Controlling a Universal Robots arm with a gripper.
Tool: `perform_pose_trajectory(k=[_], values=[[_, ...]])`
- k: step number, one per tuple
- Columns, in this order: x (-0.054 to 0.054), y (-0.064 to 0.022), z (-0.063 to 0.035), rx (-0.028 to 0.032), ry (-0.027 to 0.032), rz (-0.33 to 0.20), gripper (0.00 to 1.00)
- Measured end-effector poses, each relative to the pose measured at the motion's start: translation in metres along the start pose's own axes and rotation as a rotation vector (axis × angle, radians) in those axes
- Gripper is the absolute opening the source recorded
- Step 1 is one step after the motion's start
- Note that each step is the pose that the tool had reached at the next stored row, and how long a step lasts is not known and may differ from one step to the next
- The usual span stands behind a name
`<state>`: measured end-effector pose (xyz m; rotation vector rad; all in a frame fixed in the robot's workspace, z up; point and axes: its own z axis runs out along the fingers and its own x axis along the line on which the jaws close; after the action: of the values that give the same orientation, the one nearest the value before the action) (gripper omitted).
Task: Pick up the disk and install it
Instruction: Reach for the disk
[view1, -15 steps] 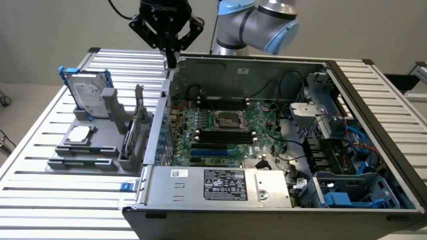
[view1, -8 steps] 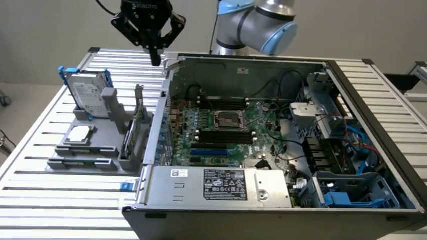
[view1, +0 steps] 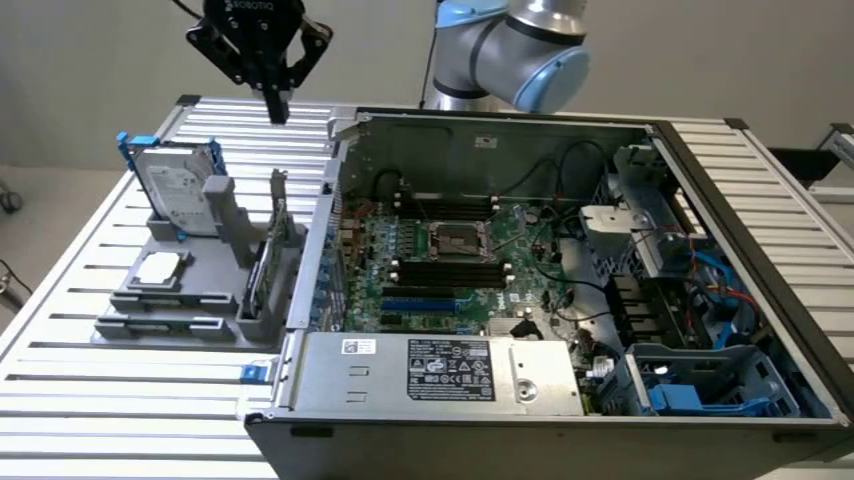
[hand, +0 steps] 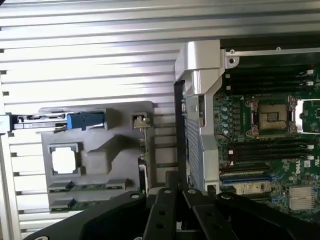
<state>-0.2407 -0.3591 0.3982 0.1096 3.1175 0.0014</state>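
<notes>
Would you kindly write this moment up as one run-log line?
tool: shut, empty, raised above table | disk: upright in grey holder, not gripped | computer case: open

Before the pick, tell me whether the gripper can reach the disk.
Probably yes: the gripper hangs shut above the table, and the disk stands upright in its grey holder with nothing over it.

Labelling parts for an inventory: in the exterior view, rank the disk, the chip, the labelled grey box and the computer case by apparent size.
1. case
2. grey box, nearer the camera, so its lead over the disk is unsure
3. disk
4. chip
</notes>
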Motion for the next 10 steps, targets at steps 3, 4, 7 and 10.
perform_pose_trajectory(k=[3, 4, 7, 10], values=[[0.014, 0.0063, 0.0005, 0.0065, -0.0005, 0.000, 0.11], [0.019, 0.0082, 0.0006, 0.0087, -0.0008, 0.000, 0.11], [0.033, 0.0135, 0.0012, 0.0163, -0.0012, 0.000, 0.11], [0.047, 0.0180, 0.0019, 0.0243, -0.0017, -0.001, 0.11]])
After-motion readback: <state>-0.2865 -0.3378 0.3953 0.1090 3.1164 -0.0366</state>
